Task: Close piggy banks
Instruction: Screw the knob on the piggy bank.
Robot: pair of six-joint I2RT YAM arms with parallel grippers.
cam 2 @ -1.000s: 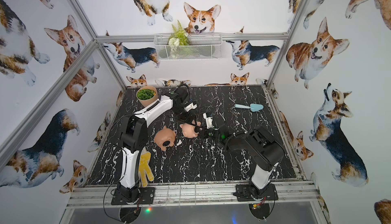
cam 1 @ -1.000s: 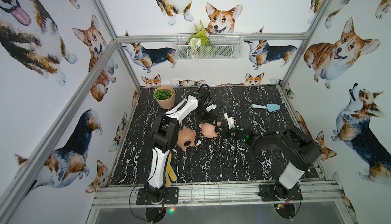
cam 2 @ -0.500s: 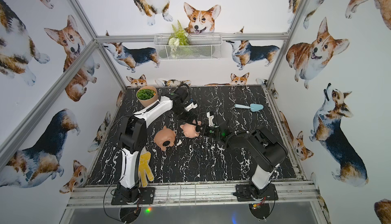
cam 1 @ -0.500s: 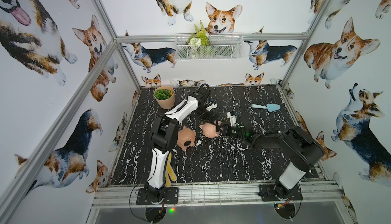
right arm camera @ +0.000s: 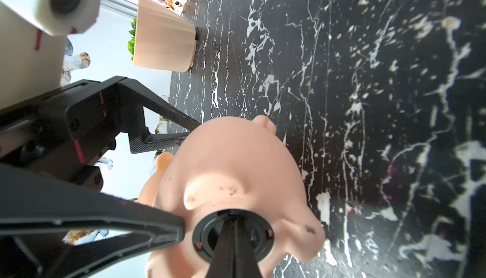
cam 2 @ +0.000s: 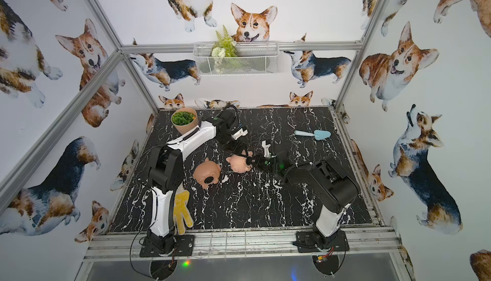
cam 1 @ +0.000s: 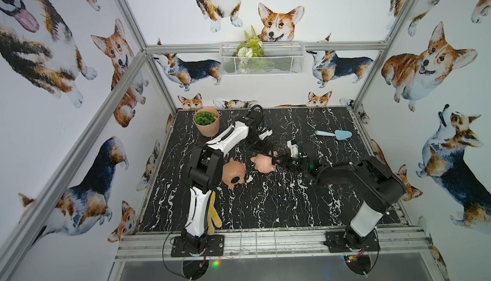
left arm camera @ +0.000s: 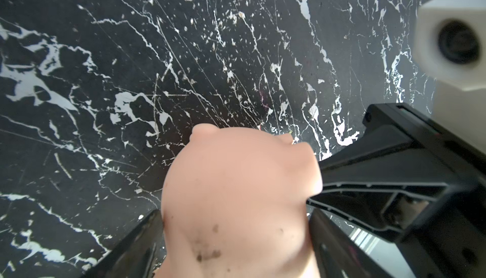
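Currently the pale pink, rounded plastic piggy bank [cam 1: 263, 163] is at the middle of the black marble-pattern tabletop [cam 1: 265, 205], belly turned sideways and clamped across the body by the left gripper [left arm camera: 234, 237]. The right gripper [right arm camera: 232, 225], jaws fully together, has its tips in the round black belly plug [right arm camera: 202, 234] (seating depth cannot be confirmed). The step in hand is judged to be plug insertion. The next move calls for a square push with the left grip held firm. Just beside it, the darker tan-pink plastic piggy bank [cam 1: 233, 172] appears already plugged.

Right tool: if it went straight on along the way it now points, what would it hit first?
The round black belly plug of the pale pink piggy bank. The shut right tool points into the plug's middle and looks to be in contact with it, though depth is unclear.
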